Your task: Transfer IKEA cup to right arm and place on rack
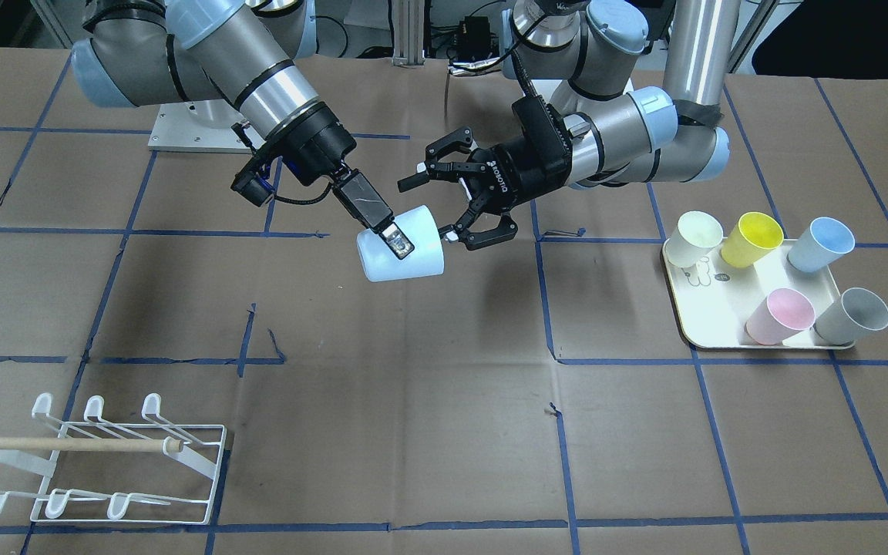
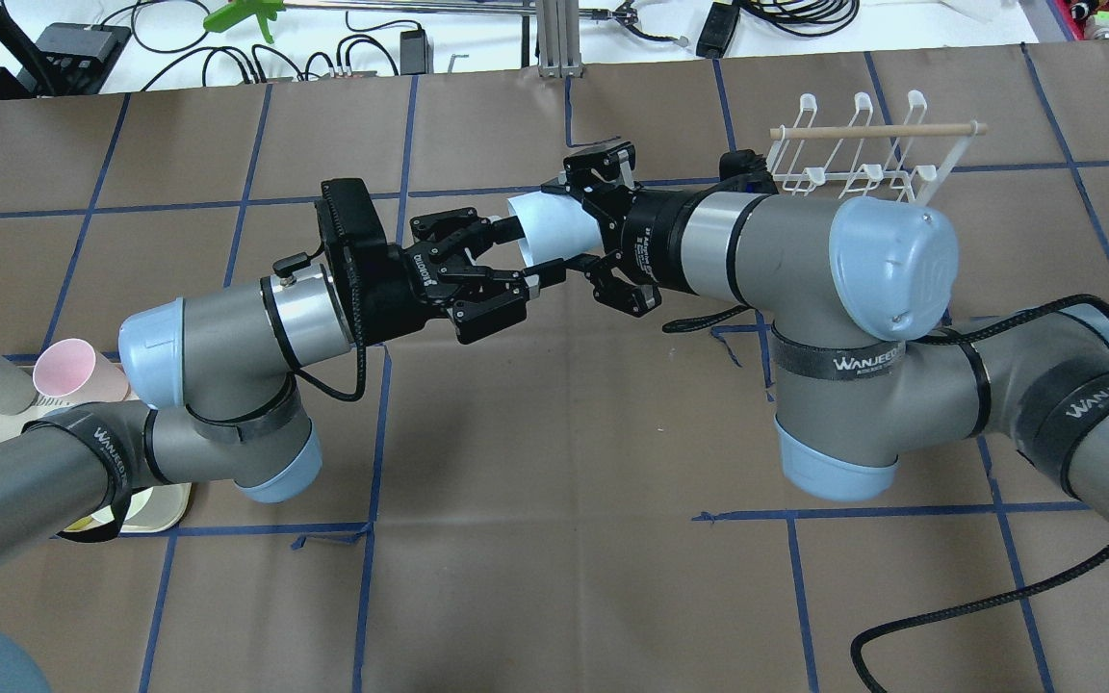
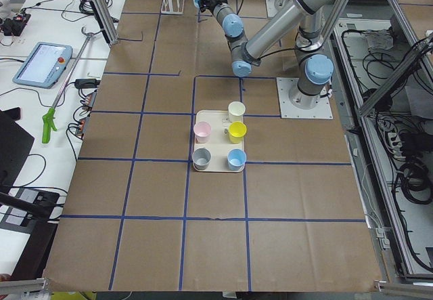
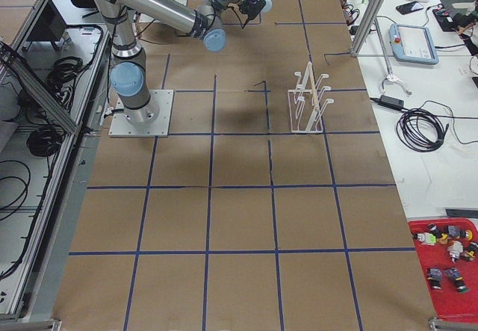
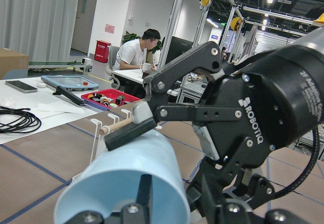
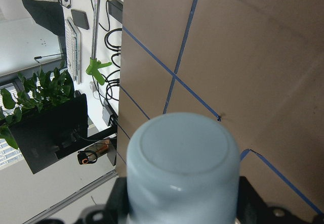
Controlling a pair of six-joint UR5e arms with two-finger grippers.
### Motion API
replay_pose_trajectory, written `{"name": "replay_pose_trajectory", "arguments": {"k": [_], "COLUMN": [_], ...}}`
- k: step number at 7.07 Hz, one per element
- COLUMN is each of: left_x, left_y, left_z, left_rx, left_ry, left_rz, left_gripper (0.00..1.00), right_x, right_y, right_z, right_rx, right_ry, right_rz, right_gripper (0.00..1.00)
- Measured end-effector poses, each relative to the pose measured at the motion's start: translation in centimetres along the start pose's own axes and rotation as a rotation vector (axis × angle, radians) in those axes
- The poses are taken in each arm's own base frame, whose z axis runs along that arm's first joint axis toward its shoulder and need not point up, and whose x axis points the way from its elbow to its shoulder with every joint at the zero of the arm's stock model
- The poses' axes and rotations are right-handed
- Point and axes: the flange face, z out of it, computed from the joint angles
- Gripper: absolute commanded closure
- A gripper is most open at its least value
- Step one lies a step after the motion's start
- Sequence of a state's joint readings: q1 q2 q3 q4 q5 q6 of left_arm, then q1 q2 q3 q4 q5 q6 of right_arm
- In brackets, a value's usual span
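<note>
Exterior front-facing view, with 12 o'clock at its top edge, served as the reference for all directions below. The cup [image 1: 413,258], pale blue, was held in the air above the table [image 1: 413,432], lying on its side between my two grippers. My right gripper [image 2: 581,229] was clamped across the cup's wall. One finger [image 1: 382,223] lay over the cup's upper side, and the right wrist view showed the cup's closed base.

My left gripper [image 1: 430,210] stood at 2 o'clock of the cup with its jaws spread wide, holding nothing. Its lower fingertip [image 1: 453,235] was inside the cup's open mouth; I could not tell whether it made contact.

The rack [image 1: 186,456], white wire with a wooden rod [image 1: 66,443] across it, stood on the table at 7 o'clock of the cup, well apart.

The tray [image 1: 710,324], cream, lay at 3 o'clock, also well apart. It carried a cream cup [image 1: 698,237], a yellow cup [image 1: 752,239], a blue cup [image 1: 822,244], a pink cup [image 1: 782,316] and a grey cup [image 1: 852,316].
</note>
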State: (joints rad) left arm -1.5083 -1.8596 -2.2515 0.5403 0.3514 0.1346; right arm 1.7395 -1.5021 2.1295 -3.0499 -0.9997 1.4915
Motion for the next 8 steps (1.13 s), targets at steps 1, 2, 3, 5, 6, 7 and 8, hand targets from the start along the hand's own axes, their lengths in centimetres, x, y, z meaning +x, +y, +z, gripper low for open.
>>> {"name": "replay_pose_trajectory", "arguments": {"k": [1, 2, 3, 5, 6, 7, 8], "left_x": [-0.8, -1.9, -2.9, -5.1, -6.6, -8.7, -10.9], "left_y": [-0.2, -0.5, -0.7, -0.9, -1.0, -1.2, -1.2], "left_z": [-1.2, -2.8, -4.4, -6.5, -6.6, -6.5, -6.0], "left_rx": [0.015, 0.033, 0.051, 0.069, 0.063, 0.047, 0.017], "left_ry": [-0.026, -0.050, -0.065, -0.098, -0.145, -0.221, -0.319], "left_rz": [0.005, 0.008, 0.007, -0.005, -0.019, -0.037, -0.070], "left_gripper": [0.02, 0.02, 0.02, 0.02, 0.02, 0.02, 0.02], "right_x": [-0.3, -0.9, -1.3, -1.9, -2.5, -3.6, -4.8], "right_y": [-0.1, -0.4, -0.9, -3.4, -5.7, -8.1, -10.1], "right_z": [0.1, 0.4, 0.7, 0.7, -0.1, -1.1, -2.0], "right_rx": [-0.001, 0.000, 0.004, 0.040, 0.082, 0.139, 0.220], "right_ry": [-0.005, -0.011, -0.016, -0.026, -0.035, -0.043, -0.030], "right_rz": [-0.006, -0.013, -0.028, -0.131, -0.217, -0.342, -0.499], "right_gripper": [0.62, 0.67, 0.69, 0.70, 0.74, 0.74, 0.74]}}
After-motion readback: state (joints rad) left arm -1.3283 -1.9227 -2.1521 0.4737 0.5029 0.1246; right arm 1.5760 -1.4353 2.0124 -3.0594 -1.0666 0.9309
